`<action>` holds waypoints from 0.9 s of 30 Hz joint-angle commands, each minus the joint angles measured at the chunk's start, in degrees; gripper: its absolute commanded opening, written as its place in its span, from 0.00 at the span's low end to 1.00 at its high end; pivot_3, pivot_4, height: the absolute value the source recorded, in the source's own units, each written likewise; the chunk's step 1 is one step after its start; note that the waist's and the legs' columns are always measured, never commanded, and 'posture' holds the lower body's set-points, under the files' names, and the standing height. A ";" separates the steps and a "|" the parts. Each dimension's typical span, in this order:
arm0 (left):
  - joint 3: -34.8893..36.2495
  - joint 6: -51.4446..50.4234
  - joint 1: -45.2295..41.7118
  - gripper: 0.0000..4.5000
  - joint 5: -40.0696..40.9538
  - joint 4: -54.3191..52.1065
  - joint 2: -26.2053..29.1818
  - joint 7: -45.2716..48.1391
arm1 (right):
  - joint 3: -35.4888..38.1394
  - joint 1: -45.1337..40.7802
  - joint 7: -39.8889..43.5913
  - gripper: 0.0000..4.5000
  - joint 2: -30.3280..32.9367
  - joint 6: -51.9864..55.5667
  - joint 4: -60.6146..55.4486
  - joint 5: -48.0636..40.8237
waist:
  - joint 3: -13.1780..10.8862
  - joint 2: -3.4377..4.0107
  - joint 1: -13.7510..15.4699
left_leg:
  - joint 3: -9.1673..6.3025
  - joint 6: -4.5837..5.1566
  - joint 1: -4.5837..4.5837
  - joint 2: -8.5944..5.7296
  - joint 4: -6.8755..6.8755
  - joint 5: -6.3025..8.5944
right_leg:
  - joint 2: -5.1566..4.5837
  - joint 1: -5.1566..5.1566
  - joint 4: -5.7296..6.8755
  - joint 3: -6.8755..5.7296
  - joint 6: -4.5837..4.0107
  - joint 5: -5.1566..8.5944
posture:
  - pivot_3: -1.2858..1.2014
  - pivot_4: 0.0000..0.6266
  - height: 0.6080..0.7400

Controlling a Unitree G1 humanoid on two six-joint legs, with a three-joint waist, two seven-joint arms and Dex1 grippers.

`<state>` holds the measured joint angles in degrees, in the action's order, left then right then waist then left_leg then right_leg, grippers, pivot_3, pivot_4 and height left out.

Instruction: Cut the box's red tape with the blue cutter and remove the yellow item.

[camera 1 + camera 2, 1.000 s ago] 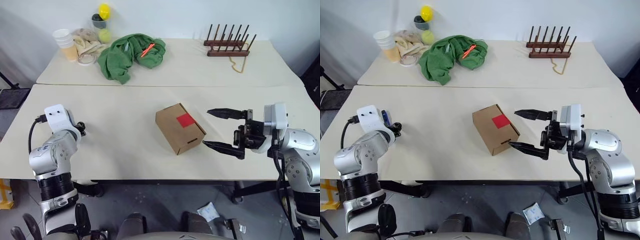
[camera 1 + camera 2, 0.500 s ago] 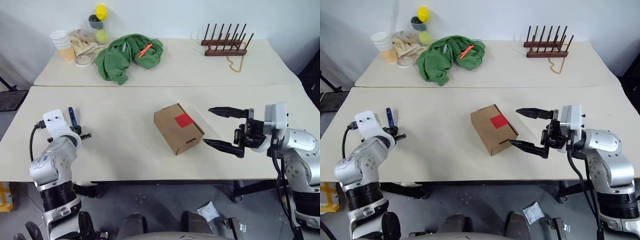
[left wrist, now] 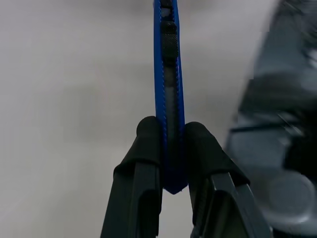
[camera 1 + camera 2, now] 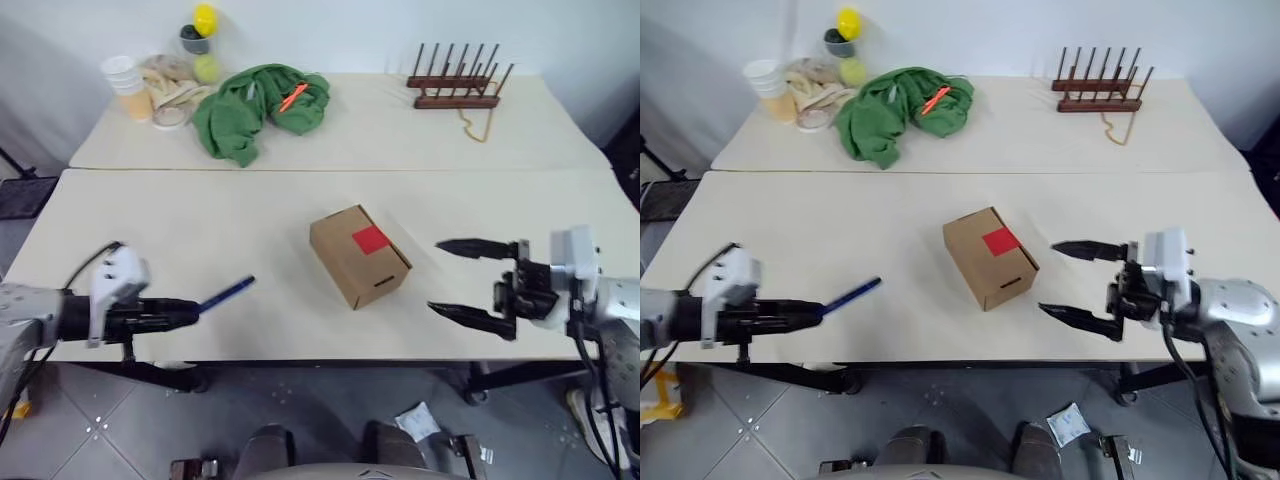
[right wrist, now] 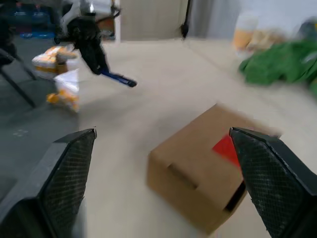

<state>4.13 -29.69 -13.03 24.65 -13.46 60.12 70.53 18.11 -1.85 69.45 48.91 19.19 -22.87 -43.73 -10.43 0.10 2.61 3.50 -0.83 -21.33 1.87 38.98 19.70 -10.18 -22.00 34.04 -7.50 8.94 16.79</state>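
My left hand (image 4: 190,309) is squeezed tight on the blue cutter (image 4: 226,293), holding it out over the near desk (image 4: 200,230) toward the box (image 4: 358,256) with the red tape (image 4: 370,239) on top, and my right hand (image 4: 452,279) waits wide open just beside the box.
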 commanded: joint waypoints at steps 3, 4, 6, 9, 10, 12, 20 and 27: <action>-22.81 10.16 -14.68 0.10 -16.36 -0.12 -11.64 -0.20 | 0.35 7.87 -8.14 1.00 4.77 6.79 -10.20 5.97 | 0.02 -0.05 0.43 | 0.18 0.11 0.03 -0.07 0.09 0.06 | -0.02 0.03 -0.03 0.12 0.10 -0.06 | 0.52 0.24 1.00; -24.63 10.02 -16.20 0.10 -17.53 0.60 -13.21 -0.30 | 0.23 7.92 -9.51 1.00 4.48 7.40 -11.21 5.78 | 0.04 -0.11 0.23 | 0.18 0.12 0.00 -0.07 0.10 0.06 | -0.02 0.01 -0.02 0.14 0.12 -0.08 | 0.52 0.24 1.00; -27.98 9.09 -19.07 0.10 -19.58 2.04 -15.58 0.49 | -0.19 8.54 -11.23 1.00 4.34 9.36 -13.22 5.00 | -0.04 -0.23 -0.20 | 0.29 0.13 0.02 -0.06 0.12 0.06 | -0.01 -0.07 0.00 0.24 0.11 -0.08 | 0.52 0.24 1.00; -32.91 7.80 -23.22 0.10 -24.07 4.35 -18.35 0.98 | -1.77 9.28 -11.75 0.92 4.60 10.88 -14.67 5.15 | -0.05 -0.25 -0.44 | 0.29 0.13 -0.02 -0.02 0.08 0.05 | 0.02 -0.17 0.05 0.27 0.11 -0.08 | 0.52 0.24 1.00; -34.35 6.55 -24.56 0.10 -25.52 5.14 -19.80 0.34 | -2.77 9.40 -12.23 0.86 4.52 11.19 -14.77 5.84 | -0.05 -0.25 -0.31 | 0.29 0.14 -0.03 -0.02 0.09 0.05 | 0.02 -0.16 0.03 0.27 0.11 -0.08 | 0.52 0.24 1.00; -36.43 2.99 -26.67 0.10 -27.54 6.09 -22.26 -0.58 | -5.06 9.02 -13.46 0.71 4.16 11.19 -14.75 7.75 | -0.04 -0.27 0.07 | 0.30 0.18 -0.03 -0.04 0.17 0.06 | 0.01 -0.10 -0.02 0.30 0.15 -0.10 | 0.52 0.24 1.00; -40.23 -10.28 -29.35 0.10 -31.72 3.11 -26.12 -2.42 | -16.01 3.48 -18.16 0.12 1.91 10.73 -12.51 15.75 | -0.01 -0.30 1.36 | 0.24 0.29 0.09 -0.08 0.32 0.08 | -0.02 0.16 -0.10 0.28 0.21 -0.17 | 0.52 0.24 1.00; -40.68 -16.11 -27.85 0.10 -30.74 -1.09 -25.41 -3.25 | -24.57 -3.07 -21.06 0.00 -0.73 10.96 -7.11 23.52 | 0.03 -0.32 0.97 | 0.22 0.29 0.09 -0.07 0.33 0.08 | -0.01 0.15 -0.10 0.27 0.20 -0.18 | 0.52 0.24 1.00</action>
<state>-34.10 -44.17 -42.42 -4.96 -14.47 34.10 67.69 -5.47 -4.27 48.99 48.60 31.18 -30.14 -21.66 -10.40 -0.22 3.57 3.72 -0.54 -21.25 1.80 39.31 19.77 -10.19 -21.85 33.94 -7.24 9.13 16.62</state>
